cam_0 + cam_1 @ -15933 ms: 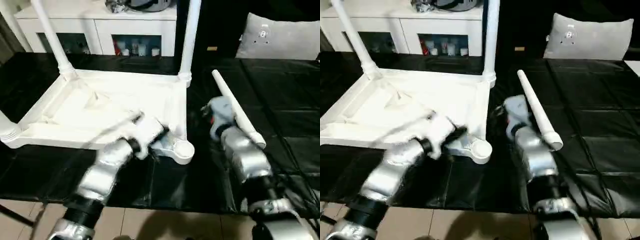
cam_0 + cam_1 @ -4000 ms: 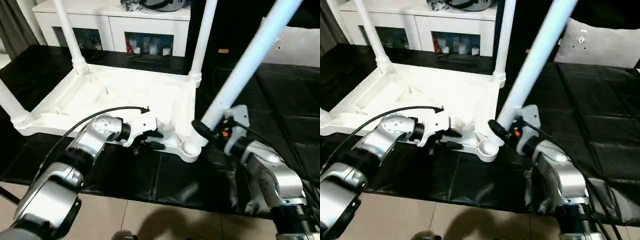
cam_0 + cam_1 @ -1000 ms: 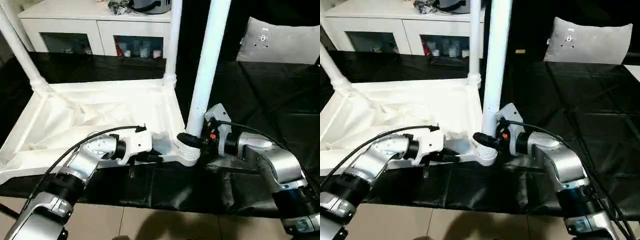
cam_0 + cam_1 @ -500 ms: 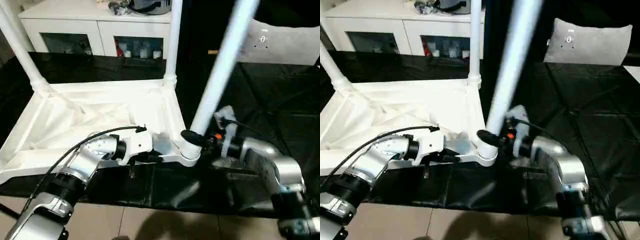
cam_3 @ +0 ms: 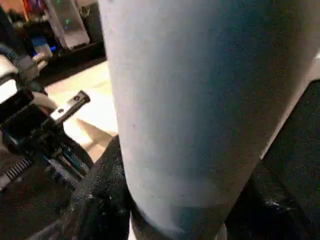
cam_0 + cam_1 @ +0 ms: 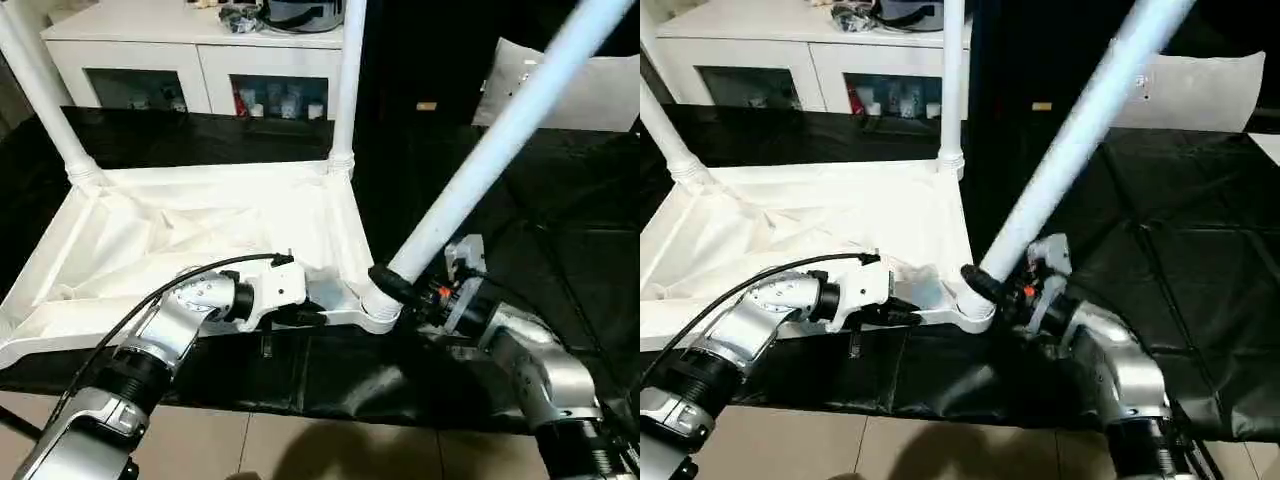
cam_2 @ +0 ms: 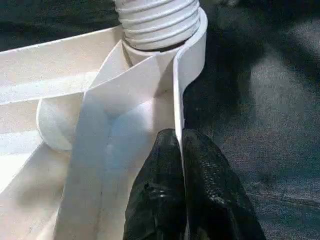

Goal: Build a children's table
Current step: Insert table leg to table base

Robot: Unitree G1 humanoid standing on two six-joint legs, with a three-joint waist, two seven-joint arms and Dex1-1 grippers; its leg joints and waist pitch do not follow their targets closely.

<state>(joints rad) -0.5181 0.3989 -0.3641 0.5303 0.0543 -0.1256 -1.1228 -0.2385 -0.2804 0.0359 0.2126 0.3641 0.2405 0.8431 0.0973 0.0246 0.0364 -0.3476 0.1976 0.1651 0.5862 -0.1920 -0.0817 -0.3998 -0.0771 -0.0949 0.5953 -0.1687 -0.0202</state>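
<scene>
Your white plastic children's table (image 6: 190,225) lies upside down at the near edge of the black-covered counter (image 6: 560,220), ribbed underside up. The long tapered white leg (image 6: 500,140) leans away to the right from the near right corner socket (image 6: 372,312), its threaded foot there. Your right claw (image 6: 400,285) clamps its base; your left claw (image 7: 181,150) pinches the table's rim beside it.

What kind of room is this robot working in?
Probably a home-like test room or lab rather than a workshop. A white cabinet with glass doors stands behind, a grey cushion lies at the back, and the table top rests on a black-covered work surface.
</scene>
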